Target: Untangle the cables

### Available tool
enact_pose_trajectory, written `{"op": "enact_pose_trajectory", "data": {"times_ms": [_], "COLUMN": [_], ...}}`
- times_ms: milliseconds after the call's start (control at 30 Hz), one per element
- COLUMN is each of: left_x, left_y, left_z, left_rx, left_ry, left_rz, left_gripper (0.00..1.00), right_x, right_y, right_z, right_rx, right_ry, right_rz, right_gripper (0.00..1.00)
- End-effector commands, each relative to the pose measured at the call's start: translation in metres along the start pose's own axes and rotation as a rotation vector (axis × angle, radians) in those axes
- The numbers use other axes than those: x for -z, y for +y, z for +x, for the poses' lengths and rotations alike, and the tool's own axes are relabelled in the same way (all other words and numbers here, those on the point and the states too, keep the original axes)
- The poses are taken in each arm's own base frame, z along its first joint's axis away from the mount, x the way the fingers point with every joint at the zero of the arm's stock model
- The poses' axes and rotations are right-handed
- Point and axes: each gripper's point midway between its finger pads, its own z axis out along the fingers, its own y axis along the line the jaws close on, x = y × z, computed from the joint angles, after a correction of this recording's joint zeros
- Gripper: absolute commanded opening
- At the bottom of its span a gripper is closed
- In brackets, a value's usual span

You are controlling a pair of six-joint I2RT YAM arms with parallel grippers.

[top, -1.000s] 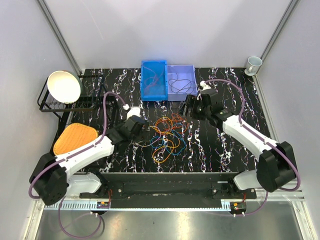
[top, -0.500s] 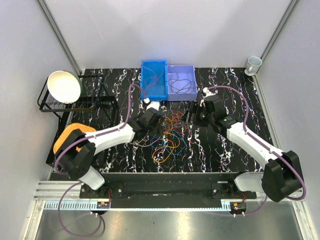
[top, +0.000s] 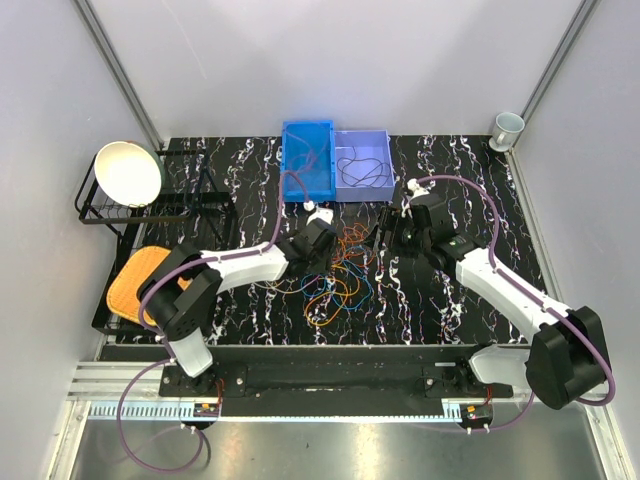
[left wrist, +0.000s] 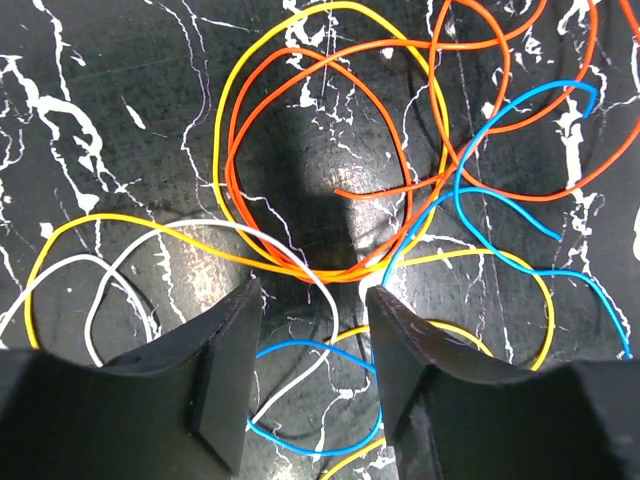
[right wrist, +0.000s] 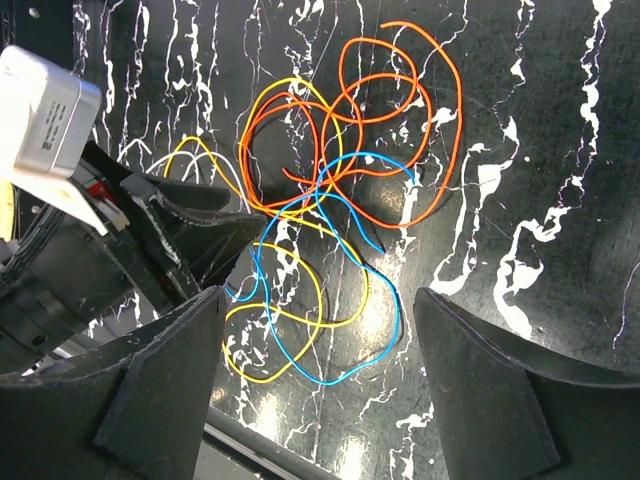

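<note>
Two arms over one cable tangle, both claws apart.
Cables (top: 335, 275) lie heaped mid-table (top: 420, 312), mostly orange with yellow, blue and white; the strands are too knotted to count. Left gripper (left wrist: 312, 300) sits low at the pile's far-left edge, fingers parted astride white, yellow and blue strands. Right gripper (right wrist: 318, 295) is spread wide above the far-right edge, holding nothing. Behind are two bins, touching: blue bin (top: 307, 160) and pale bin (top: 375, 145), the latter holding one black cable (top: 358, 172). Left: one white bowl (top: 128, 173) on a wire rack (top: 150, 208), with one orange mat (top: 130, 280) nearer. One cup (top: 507, 128) in the far-right corner.
</note>
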Motion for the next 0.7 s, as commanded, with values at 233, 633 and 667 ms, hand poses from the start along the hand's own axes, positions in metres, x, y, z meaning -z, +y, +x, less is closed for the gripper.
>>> {"op": "enact_pose_trajectory", "data": {"times_ms": [233, 633, 667], "left_x": [-0.005, -0.009, -0.008], "left_y": [-0.015, -0.014, -0.014], "left_z": [-0.017, -0.014, -0.016], "left_rx": [0.013, 0.005, 0.002], "left_ry": [-0.056, -0.060, -0.063], "left_rz": [0.030, 0.015, 0.014], "left_gripper": [0.47, 0.23, 0.17], "right_x": [0.000, -0.002, -0.003], "right_y": [0.004, 0.004, 0.003], "right_z": [0.004, 0.005, 0.006], "right_rx": [0.031, 0.030, 0.032], "right_ry": [0.010, 0.016, 0.018], "right_rz": [-0.024, -0.023, -0.022], "right_gripper": [0.82, 0.81, 0.81]}}
